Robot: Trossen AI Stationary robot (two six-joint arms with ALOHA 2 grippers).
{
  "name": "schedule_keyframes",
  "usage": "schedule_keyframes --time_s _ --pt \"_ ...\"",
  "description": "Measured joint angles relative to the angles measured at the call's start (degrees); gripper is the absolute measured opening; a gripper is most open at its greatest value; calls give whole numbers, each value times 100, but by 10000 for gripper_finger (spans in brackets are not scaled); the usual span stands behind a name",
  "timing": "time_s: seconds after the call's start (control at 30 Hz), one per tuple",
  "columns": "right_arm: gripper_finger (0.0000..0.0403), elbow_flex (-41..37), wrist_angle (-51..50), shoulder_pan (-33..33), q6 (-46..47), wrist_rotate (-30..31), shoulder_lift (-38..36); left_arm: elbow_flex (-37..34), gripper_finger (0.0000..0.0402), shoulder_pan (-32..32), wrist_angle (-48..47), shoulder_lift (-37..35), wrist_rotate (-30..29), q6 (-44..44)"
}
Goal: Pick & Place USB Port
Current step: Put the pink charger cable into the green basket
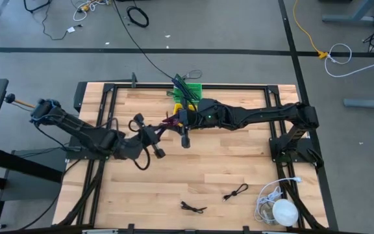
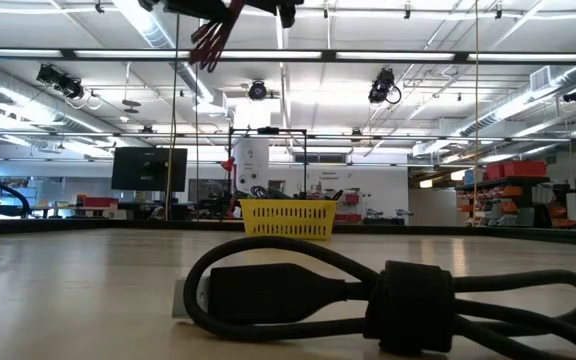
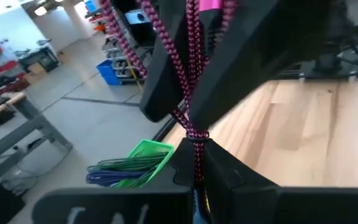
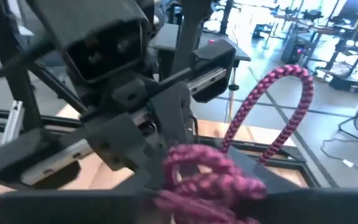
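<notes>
A pink braided cable (image 1: 172, 119) hangs above the middle of the table, between both grippers. My left gripper (image 3: 197, 152) comes from the table's left and is shut on it. My right gripper (image 1: 182, 122) comes from the right and has its two fingers (image 3: 247, 68) on either side of the cable's strands. In the right wrist view the cable's coiled bundle (image 4: 207, 177) lies between that gripper's fingers, and one loop (image 4: 278, 93) arches up. The low view shows the cable (image 2: 208, 40) high over the table. My left gripper pinches the cable's strands (image 3: 197, 140) between its two fingers, coming roughly level from the table's left. The cable is lifted clear of the table. My right gripper closes on the coiled bundle (image 4: 197, 165) from the table's right, roughly level; its own fingers hide the exact place of contact.
A green bin (image 1: 188, 91) with cables and a yellow basket (image 1: 177, 107) stand at the far edge, just behind the grippers. Two black cables (image 1: 193, 208) (image 1: 236, 192) and a white cable with a round white thing (image 1: 281, 211) lie near the front edge.
</notes>
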Motion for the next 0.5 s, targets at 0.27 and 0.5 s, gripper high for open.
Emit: schedule_keyframes --time_s 0.27,0.5 --pt "8 4 -389 -20 -241 604 -5 2 55 74 6 2 -82 81" --pt "6 -6 -502 -145 -240 667 12 6 56 33 -277 -28 -404 207"
